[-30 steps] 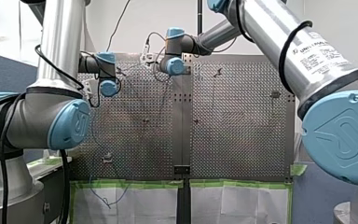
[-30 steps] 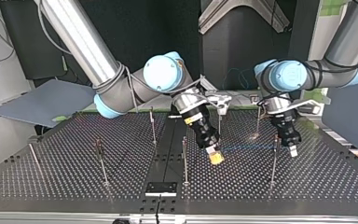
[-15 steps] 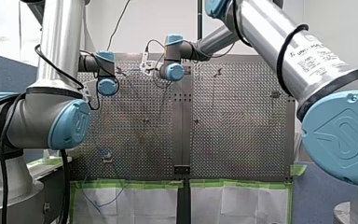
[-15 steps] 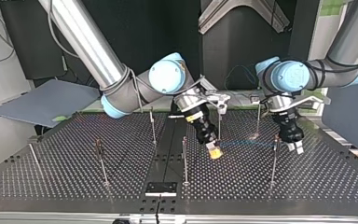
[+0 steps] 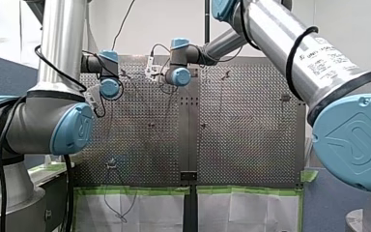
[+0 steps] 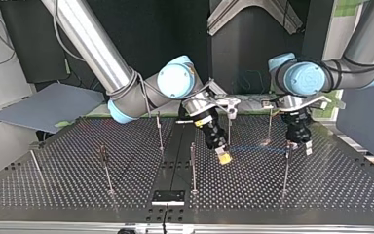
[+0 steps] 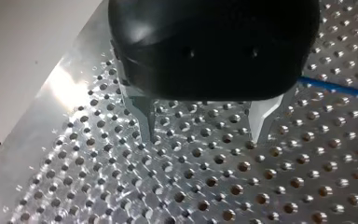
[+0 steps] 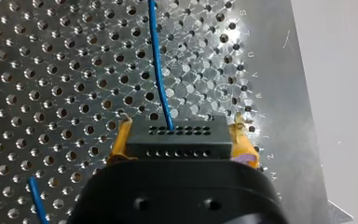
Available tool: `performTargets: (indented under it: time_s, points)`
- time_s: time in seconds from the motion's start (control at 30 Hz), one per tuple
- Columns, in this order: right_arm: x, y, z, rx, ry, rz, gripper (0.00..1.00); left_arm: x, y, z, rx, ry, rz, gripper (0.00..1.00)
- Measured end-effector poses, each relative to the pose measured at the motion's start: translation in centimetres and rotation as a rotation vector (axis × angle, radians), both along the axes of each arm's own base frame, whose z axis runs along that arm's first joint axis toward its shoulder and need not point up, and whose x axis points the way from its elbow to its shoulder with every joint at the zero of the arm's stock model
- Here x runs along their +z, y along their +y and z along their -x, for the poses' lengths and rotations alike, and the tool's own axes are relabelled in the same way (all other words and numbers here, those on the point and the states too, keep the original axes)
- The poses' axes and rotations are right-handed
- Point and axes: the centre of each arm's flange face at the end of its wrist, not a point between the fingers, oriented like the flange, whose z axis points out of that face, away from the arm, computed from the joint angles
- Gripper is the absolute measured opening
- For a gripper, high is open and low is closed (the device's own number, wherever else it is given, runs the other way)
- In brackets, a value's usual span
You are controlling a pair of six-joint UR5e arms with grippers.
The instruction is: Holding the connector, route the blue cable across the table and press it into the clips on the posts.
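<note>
**Blue cable run: connector in right jaws, left jaws empty**

Connector [image 8: 177, 138]: a black block with rows of small holes. It is clamped between the yellow pads [image 8: 121, 142] of the right jaws and held above the perforated metal worktop [image 8: 51, 70].

Blue cable [image 8: 157, 60]: it leaves the middle of the connector's face and runs straight ahead of the right jaws, just over the worktop. A second short stretch of it shows beside the jaws, lower against the holes. In the top view the cable [image 6: 258, 149] shows as a faint line from the right jaws towards the view's right, ending near a thin post [image 6: 286, 168] beside the left jaws. I cannot tell whether it sits in any clip.

Right arm [image 6: 175, 83]: it comes in from the top view's upper left. Its jaws are tilted down over the middle of the worktop, close to another post [image 6: 193, 165].

Left arm [image 6: 304, 78]: it comes in from the top view's right, its jaws pointing down.

Left jaws: the metal fingers [image 7: 142, 116] stand apart with nothing between them, only bare worktop beneath. The cable passes just outside one finger.

Other posts: several more stand upright across the worktop, well apart from one another.

White sheets [image 5: 140, 208]: edged with green tape, they lie along the worktop's near edge in the front view.
</note>
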Motion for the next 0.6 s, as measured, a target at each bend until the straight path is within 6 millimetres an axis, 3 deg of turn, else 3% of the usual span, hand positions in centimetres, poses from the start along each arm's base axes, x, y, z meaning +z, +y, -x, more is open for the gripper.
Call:
performTargets:
  time_s: [0.6]
  points:
    - [-0.7,-0.2,0.3,-0.035,0.02,-0.02,0.0,-0.6,-2.0,7.1,-0.082,0.128,0.049,1.0]
